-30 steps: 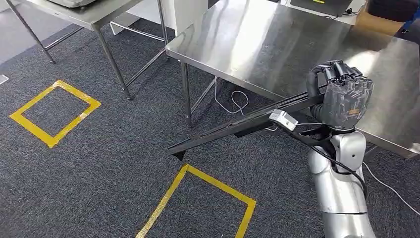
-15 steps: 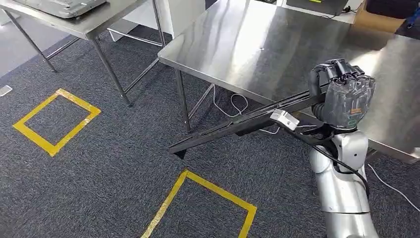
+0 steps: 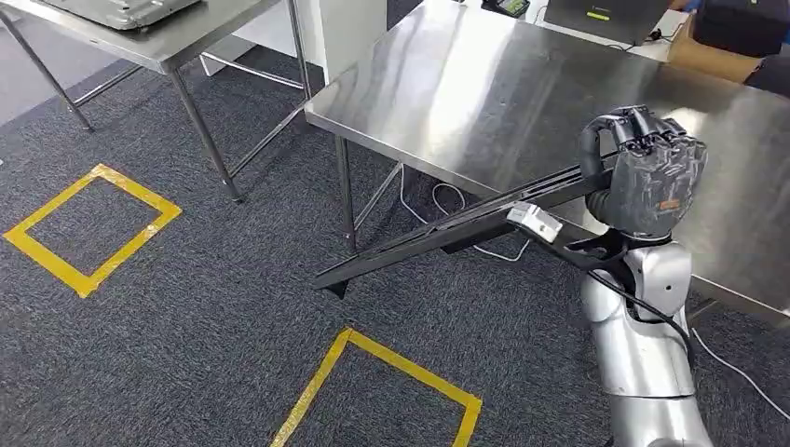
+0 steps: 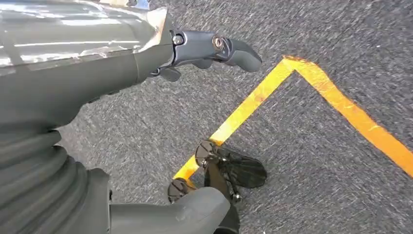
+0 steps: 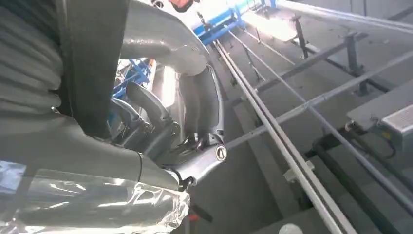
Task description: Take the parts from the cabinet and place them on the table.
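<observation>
Head view: right hand (image 3: 652,182) raised over the near edge of the steel counter (image 3: 484,84), fingers (image 3: 643,130) wrapped tight around one end of a long black part (image 3: 456,228). Part slanting down from the hand, past the near edge of the counter and out over the carpet (image 3: 168,354), far tip low near the front leg of the counter and not resting on any surface. Small white camera (image 3: 533,222) fixed on the right wrist, just beside the hand. Black cable (image 3: 643,312) hanging from the wrist along the silver forearm. Yellow tape squares (image 3: 88,228) on the carpet, one off the left of the counter and one nearer the robot, under the tip of the part. Second steel counter (image 3: 177,37) at the far left, carrying a grey tray. Cardboard box (image 3: 713,56) and dark items at the far edge of the main counter.

Right wrist view: fingers (image 5: 195,105) curled closed, dark bar of the part (image 5: 272,122) running through the hand; exact contact points hard to see.

Left wrist view: left hand (image 4: 160,53) hanging above the carpet, holding nothing, fingers (image 4: 234,48) stretched out and apart from the thumb (image 4: 185,214). Yellow tape corner on the carpet below it.
</observation>
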`<state>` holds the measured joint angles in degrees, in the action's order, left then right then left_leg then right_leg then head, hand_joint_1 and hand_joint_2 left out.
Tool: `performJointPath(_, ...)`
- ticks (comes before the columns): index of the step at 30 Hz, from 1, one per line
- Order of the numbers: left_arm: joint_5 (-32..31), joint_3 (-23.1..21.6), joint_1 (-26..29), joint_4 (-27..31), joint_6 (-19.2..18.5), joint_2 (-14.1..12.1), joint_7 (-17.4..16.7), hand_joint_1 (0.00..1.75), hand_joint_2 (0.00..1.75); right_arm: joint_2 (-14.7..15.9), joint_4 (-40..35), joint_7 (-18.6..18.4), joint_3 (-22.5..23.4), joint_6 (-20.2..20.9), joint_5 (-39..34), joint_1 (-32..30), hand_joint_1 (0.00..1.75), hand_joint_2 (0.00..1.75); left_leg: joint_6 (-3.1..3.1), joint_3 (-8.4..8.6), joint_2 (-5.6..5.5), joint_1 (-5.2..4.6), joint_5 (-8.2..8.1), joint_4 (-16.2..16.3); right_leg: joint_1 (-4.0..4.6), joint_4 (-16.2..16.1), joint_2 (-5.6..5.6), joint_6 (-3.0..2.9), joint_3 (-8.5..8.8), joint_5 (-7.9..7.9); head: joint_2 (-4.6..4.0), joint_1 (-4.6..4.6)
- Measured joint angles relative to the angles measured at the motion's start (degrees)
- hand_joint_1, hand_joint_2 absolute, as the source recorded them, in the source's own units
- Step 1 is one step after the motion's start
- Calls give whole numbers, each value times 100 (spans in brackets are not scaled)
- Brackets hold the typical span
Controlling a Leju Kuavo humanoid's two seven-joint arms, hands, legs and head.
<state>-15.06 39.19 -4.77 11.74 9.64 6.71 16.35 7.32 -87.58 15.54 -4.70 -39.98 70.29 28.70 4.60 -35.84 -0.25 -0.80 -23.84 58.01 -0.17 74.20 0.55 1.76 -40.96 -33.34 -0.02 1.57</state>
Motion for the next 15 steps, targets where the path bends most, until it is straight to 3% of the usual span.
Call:
performJointPath(2,-22,0,8,0,2,2,2,0,175,-2,18,-59,0,0,42,16,175,175,-16,74,-17,-10,-54,2,1,-833,-4,74,313,439,0,-4)
performJointPath(3,-77,0,7,0,2,2,2,0,175,2,26,-125,2,-2,48,46,175,175,-31,125,-25,-11,-87,2,11,-1430,-12,83,559,738,0,0)
performJointPath(4,-112,-2,5,-2,2,2,0,0,175,13,46,-166,4,0,33,86,175,175,-51,160,-27,-16,-110,2,31,-1632,-27,5,587,839,0,-2)
performJointPath(5,-127,-2,3,-2,4,2,-6,0,175,37,72,-203,9,0,4,155,175,175,-76,145,-37,-19,-126,3,70,-1660,-46,-83,593,671,0,-20)
performJointPath(6,-140,-2,-3,-2,4,0,-11,0,175,50,123,-219,9,0,-9,230,175,175,-132,126,-31,-16,-166,-3,79,-1662,-42,-124,671,734,0,-4)
performJointPath(7,-164,-2,-10,-2,4,-2,-13,0,175,61,169,-247,22,0,-15,290,175,175,-146,154,-26,-32,-154,75,73,-1705,-41,-161,586,784,0,-9)
performJointPath(9,-192,-2,-3,2,2,-44,-31,0,175,94,328,-265,41,0,-57,490,175,175,-204,155,-34,-22,-236,107,-43,-1743,-23,-204,807,795,0,-11)
performJointPath(10,-197,-2,-13,0,2,-26,-35,0,175,101,405,-260,44,0,-127,624,175,175,-258,82,-22,-10,-314,280,-50,-1763,-25,-218,857,787,0,-24)
performJointPath(13,-219,-4,-19,0,-7,-37,-39,0,175,149,772,-172,59,0,-657,972,175,175,-375,-650,-16,86,-771,1528,-55,-1764,-25,-292,938,699,0,-41)
performJointPath(14,-219,-4,2,0,-15,-39,-41,0,175,155,895,-135,57,0,-805,994,175,175,-409,-881,-13,113,-831,1825,-55,-1764,-23,-286,983,660,0,-57)
performJointPath(15,-216,-4,17,0,-20,-44,-41,0,175,155,997,-100,57,0,-852,976,175,175,-429,-978,-7,136,-747,1837,-57,-1764,-21,-274,1041,611,0,-50)
